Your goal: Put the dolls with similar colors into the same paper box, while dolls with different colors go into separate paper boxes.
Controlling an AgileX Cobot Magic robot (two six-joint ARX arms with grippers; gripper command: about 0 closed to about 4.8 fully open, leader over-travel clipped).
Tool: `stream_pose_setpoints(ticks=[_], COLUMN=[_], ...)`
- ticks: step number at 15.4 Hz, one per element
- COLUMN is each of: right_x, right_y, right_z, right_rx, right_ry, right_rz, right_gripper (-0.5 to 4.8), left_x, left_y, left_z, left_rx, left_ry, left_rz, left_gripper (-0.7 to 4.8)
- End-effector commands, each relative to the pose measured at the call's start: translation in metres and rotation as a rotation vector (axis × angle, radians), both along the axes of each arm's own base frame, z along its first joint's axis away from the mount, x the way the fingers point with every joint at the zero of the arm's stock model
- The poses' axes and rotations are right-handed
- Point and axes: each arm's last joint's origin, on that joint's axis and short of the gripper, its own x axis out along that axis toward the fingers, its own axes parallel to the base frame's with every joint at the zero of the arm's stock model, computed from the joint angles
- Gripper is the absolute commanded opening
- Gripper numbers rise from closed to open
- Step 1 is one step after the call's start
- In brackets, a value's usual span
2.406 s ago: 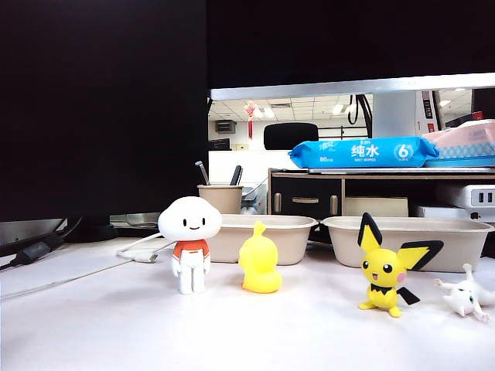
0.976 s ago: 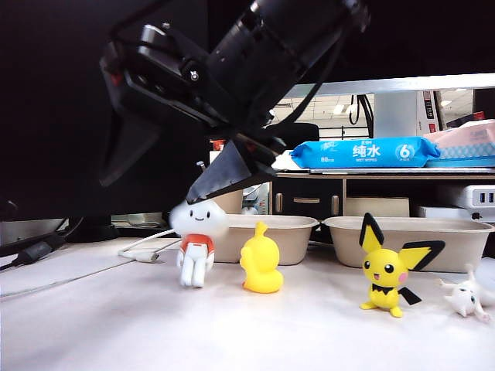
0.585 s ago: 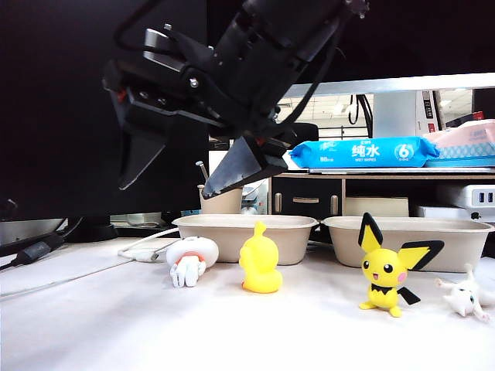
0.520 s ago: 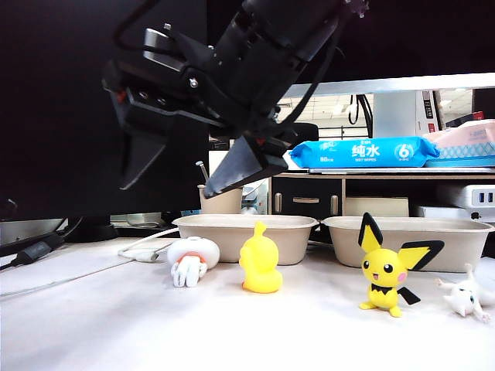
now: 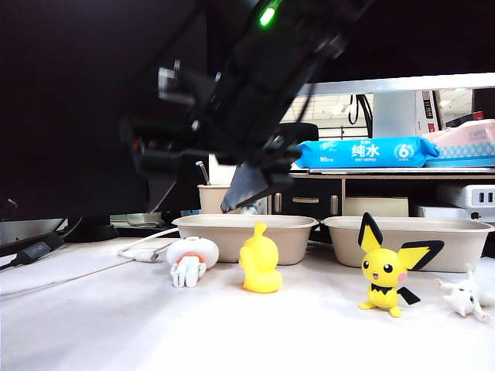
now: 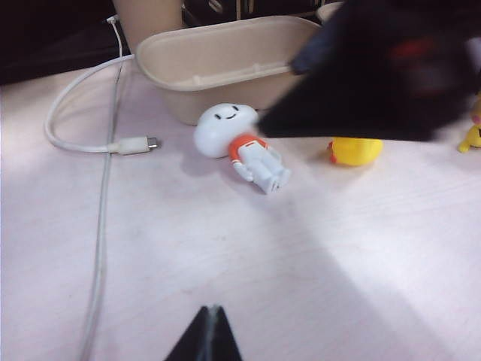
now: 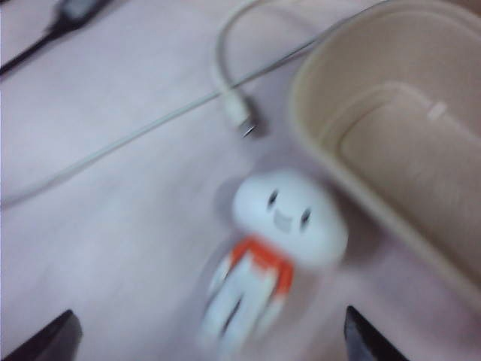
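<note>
White doll (image 5: 192, 259), orange shirt; yellow duck (image 5: 260, 263).

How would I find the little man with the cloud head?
Find the left paper box. Just in front of its left end, beside the yellow duck, lies the white round-headed doll. He alone wears a red-orange shirt and lies on his back.

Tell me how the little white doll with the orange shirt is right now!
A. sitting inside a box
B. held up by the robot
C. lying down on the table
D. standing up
C: the white doll with the orange shirt lies flat on the table, beside the paper box.
</note>
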Motion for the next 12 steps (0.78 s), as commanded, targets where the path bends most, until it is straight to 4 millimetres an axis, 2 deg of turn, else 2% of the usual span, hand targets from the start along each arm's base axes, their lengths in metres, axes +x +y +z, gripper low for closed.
stream_pose_setpoints(ticks=[1,5,11,12], right_x=[0.02,0.032,0.034,0.034], right_y=[0.014,0.026,0.027,0.027], right_z=[-0.007,-0.033,-0.042,-0.043], right_rx=[0.014,-0.047,-0.053,-0.043], right_ry=[0.018,0.131,0.146,0.155], right_rz=[-0.041,-0.123,-0.138,-0.151], right_gripper=[4.79,4.79,4.79,4.57], left_x=[0.0,0.0,0.0,0.0], left_y=[0.0,0.0,0.0,0.0], left_z=[0.001,0.001,0.002,0.002], left_rx=[-0.004,-0.009,-0.011,-0.011], left_ry=[-0.004,-0.012,-0.016,-0.016], left_rz=[-0.002,-0.002,-0.002,-0.002], left_gripper=[-0.05,-0.05,-0.05,-0.05])
